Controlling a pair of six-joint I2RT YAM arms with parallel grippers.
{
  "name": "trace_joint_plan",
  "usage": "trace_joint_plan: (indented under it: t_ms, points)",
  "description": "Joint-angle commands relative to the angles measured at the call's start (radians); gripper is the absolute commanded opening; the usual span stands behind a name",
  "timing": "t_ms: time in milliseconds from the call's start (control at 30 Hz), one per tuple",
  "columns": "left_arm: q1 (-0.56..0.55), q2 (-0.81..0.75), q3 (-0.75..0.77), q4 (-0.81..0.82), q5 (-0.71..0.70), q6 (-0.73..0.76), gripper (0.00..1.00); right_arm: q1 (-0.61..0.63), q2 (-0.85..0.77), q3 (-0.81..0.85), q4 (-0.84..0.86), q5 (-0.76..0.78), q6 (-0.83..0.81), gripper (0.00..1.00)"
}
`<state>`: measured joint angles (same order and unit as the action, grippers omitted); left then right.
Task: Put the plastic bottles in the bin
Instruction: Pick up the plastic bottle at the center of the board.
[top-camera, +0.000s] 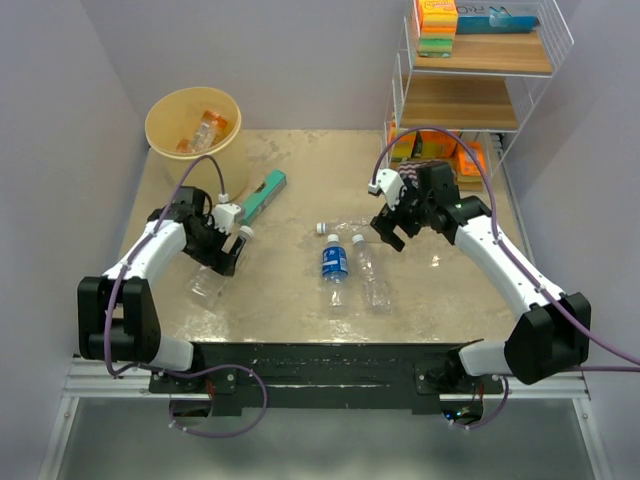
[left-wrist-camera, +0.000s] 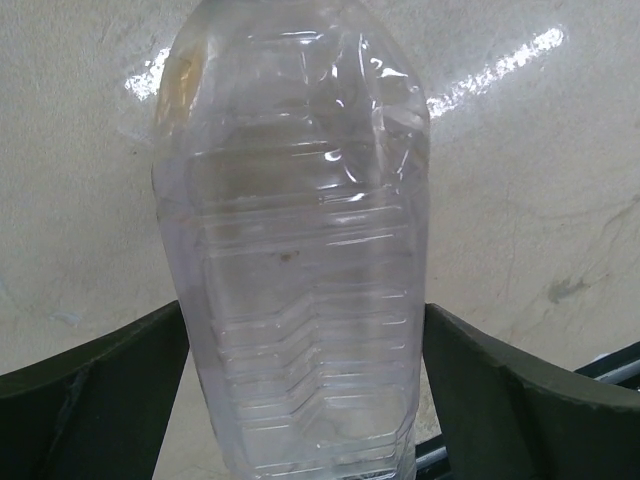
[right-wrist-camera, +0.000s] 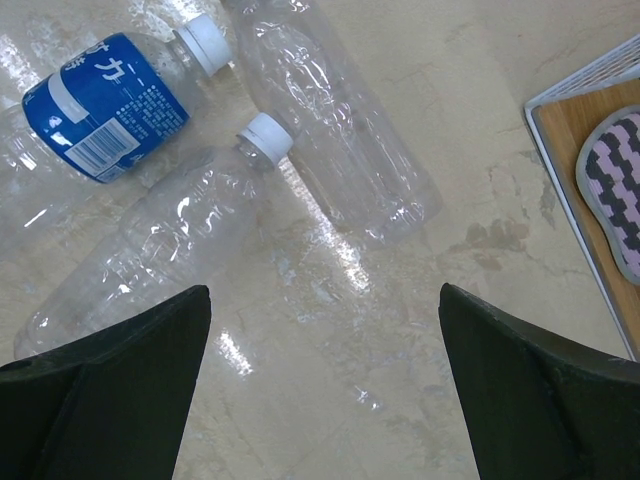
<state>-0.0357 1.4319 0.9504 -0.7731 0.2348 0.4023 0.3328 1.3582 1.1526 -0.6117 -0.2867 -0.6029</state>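
My left gripper (top-camera: 228, 250) is open around a clear plastic bottle (top-camera: 207, 285) near the table's left front. In the left wrist view the bottle (left-wrist-camera: 300, 230) fills the gap between both dark fingers (left-wrist-camera: 100, 385). The pale yellow bin (top-camera: 160, 115) stands at the back left with an orange and a clear bottle inside. My right gripper (top-camera: 390, 232) is open and empty, hovering over bare table (right-wrist-camera: 325, 290). Just ahead of it lie a blue-labelled bottle (right-wrist-camera: 110, 105), a clear white-capped bottle (right-wrist-camera: 160, 250) and another clear bottle (right-wrist-camera: 340, 130); in the top view they lie mid-table (top-camera: 334, 262).
A flat teal box (top-camera: 262, 195) lies just beyond my left gripper, between it and the bin. A white wire shelf rack (top-camera: 400, 95) with coloured packets stands at the back right; its corner (right-wrist-camera: 580, 90) and a striped pad (right-wrist-camera: 615, 190) show beside my right gripper.
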Motion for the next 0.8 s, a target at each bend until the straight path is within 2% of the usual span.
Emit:
trace_joint_plan:
  t_ms: [0,500,567,767]
  points:
    - [-0.007,0.028,-0.013,0.051,-0.032,-0.025,0.99,-0.003,-0.039,-0.005,0.030,0.011,-0.001,0.99]
    - [-0.026,0.070,-0.029,0.075,-0.098,0.006,0.98,-0.005,-0.085,-0.051,0.040,0.027,0.003,0.99]
    - [-0.026,0.065,-0.029,0.075,-0.100,0.010,0.94,-0.005,-0.093,-0.054,0.038,0.031,0.003,0.99]
    - [-0.026,0.047,0.001,0.040,-0.068,0.018,0.68,-0.003,-0.114,-0.056,0.033,0.029,0.012,0.99]
